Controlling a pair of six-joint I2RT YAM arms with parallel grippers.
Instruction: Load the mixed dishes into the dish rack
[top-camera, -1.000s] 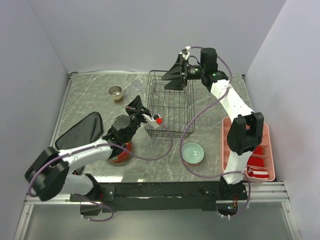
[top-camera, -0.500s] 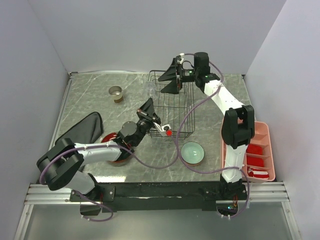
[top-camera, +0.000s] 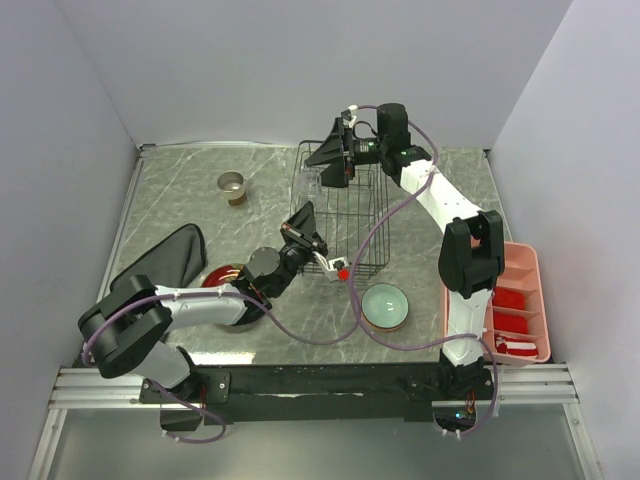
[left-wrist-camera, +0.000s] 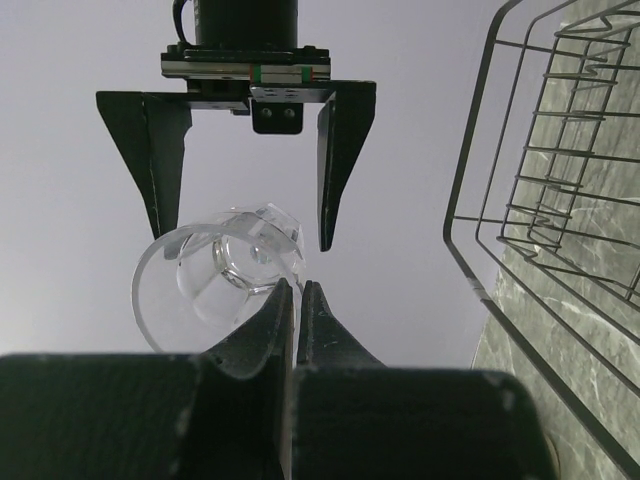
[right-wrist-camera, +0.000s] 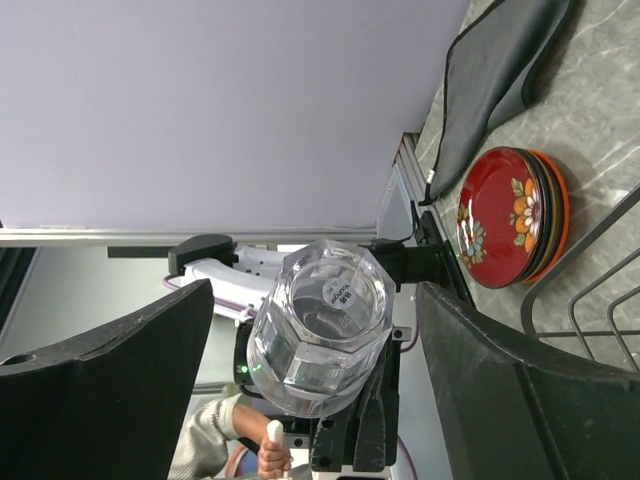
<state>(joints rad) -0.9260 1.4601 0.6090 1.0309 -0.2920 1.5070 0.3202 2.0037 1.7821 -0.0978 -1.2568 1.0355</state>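
Tumbler (left-wrist-camera: 228, 272) of clear glass hung in the air by the left rim of the black wire dish rack (top-camera: 340, 215), its lip clamped in the shut jaws of the left arm (top-camera: 200, 300), while the jaws of the right arm (top-camera: 440, 205) stood apart on either side of it. Left of the rack and well apart sat the small tan cup (top-camera: 233, 185); nearer, also left of the rack, the glossy red floral plate (right-wrist-camera: 500, 215) rested on top of a stack of plates. Just off the rack's near right corner the pale mint-green bowl (top-camera: 386, 305) stood on the bench (top-camera: 180, 200).
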